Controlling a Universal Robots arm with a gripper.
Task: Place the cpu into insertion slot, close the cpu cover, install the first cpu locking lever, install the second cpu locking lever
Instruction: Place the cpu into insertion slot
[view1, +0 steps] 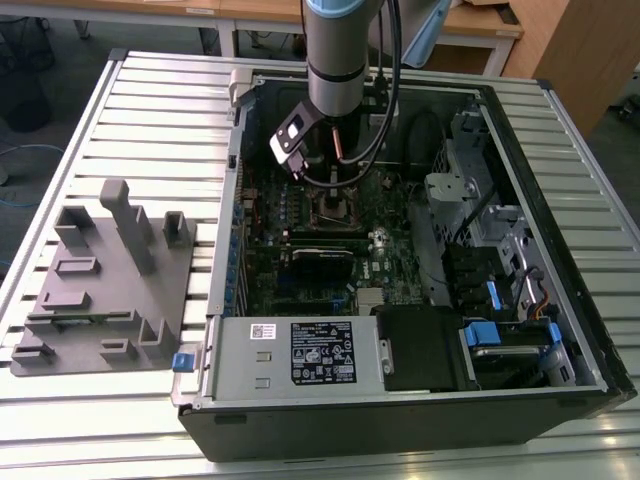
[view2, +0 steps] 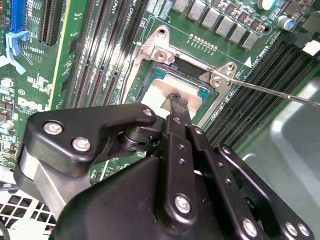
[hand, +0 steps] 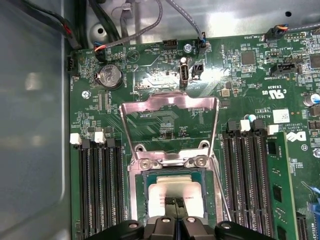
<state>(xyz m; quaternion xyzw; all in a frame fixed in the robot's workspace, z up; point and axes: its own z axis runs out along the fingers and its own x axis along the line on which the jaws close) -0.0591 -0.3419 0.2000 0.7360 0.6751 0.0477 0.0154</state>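
First wrist view: the black gripper (hand: 175, 202) is pinched closed and looks empty. Its tips sit just above the pale centre of the dark-framed square insertion slot (hand: 165, 187). The thin silver windowed cpu cover (hand: 200, 102) stands open just beyond them. Work this close to the socket likely calls for a level, light touch.

You're looking at mostly bare metal and lacquered board.
The cpu cover (hand: 170, 101) is smooth, bright sheet metal that catches glare. The insertion slot (hand: 165, 187) has a matt pale centre in a dark frame. Your gripper (view2: 176, 100) looks like smooth black plastic with a soft sheen, and its screws (view2: 81, 144) are shiny. The circuit board (hand: 150, 65) is glossy green, the table (view1: 150, 110) ribbed satin metal.
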